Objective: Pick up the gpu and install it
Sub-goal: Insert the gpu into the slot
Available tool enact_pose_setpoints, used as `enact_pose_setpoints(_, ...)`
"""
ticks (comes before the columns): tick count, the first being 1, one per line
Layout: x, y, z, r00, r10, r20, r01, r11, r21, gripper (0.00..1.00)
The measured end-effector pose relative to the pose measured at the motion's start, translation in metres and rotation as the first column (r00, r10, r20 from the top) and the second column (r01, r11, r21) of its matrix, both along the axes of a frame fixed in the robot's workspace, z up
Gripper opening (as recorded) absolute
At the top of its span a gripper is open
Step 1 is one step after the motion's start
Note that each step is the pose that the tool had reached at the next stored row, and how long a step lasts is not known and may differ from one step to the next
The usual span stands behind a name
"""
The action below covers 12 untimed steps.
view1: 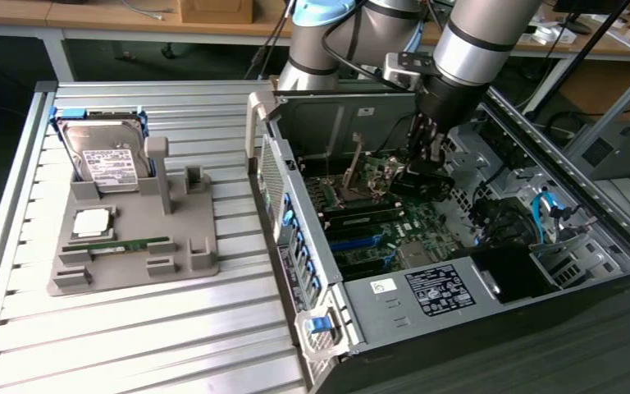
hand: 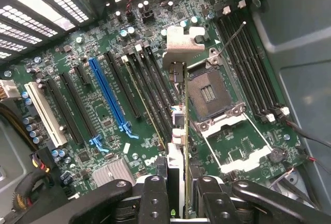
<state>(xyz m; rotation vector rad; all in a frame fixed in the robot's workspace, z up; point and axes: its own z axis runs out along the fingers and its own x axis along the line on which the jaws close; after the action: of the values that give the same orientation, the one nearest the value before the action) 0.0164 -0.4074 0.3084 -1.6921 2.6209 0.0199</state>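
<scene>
Exterior view: the arm reaches down from the upper middle of the frame into the open computer case [view1: 458, 271], which lies on its side in the right half of the picture. The gripper [view1: 425, 160] hangs low inside the case, close above the motherboard [view1: 386, 222].

From the wrist view, the gripper [hand: 181, 203] is partly closed, one black finger [hand: 155, 198] on each side of the gpu [hand: 185, 110], which it clamps between them. The card is seen edge-on as a thin line running away from the fingers, with its pale metal bracket [hand: 183, 43] at the far end. It hangs over the green motherboard [hand: 103, 105], between the row of long black slots [hand: 147, 84] and the open processor socket [hand: 209, 92]. A blue slot [hand: 108, 97] lies beyond the black ones, apart from the card. Whether the card's lower edge touches the board cannot be told.

At the exterior view's left, on the slatted metal worktop [view1: 129, 328], stands a grey holder [view1: 184, 246]. A hard drive [view1: 107, 152] with a white label leans upright at its back in the upper left of the frame, a silvery square chip [view1: 91, 220] lies in front of it, and a narrow green memory stick [view1: 118, 245] lies nearer the lower edge.
</scene>
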Motion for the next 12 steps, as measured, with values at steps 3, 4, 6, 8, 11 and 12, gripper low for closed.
enact_pose_setpoints(3,0.0,0.0,0.0,1.0,0.009,0.0,-0.009,1.0,0.0,0.27)
enact_pose_setpoints(4,0.0,0.0,0.0,0.9999,0.012,0.0,-0.012,0.9999,0.0,0.27)
enact_pose_setpoints(6,0.0,0.0,0.0,0.9998,0.018,0.0,-0.018,0.9998,0.0,0.27)
enact_pose_setpoints(8,0.0,0.0,0.0,0.9997,0.024,0.0,-0.024,0.9997,0.0,0.27)
enact_pose_setpoints(11,0.0,0.0,0.0,0.9994,0.033,0.0,-0.033,0.9994,0.0,0.27)
enact_pose_setpoints(12,0.0,0.0,0.0,0.9993,0.037,0.0,-0.037,0.9993,0.0,0.27)
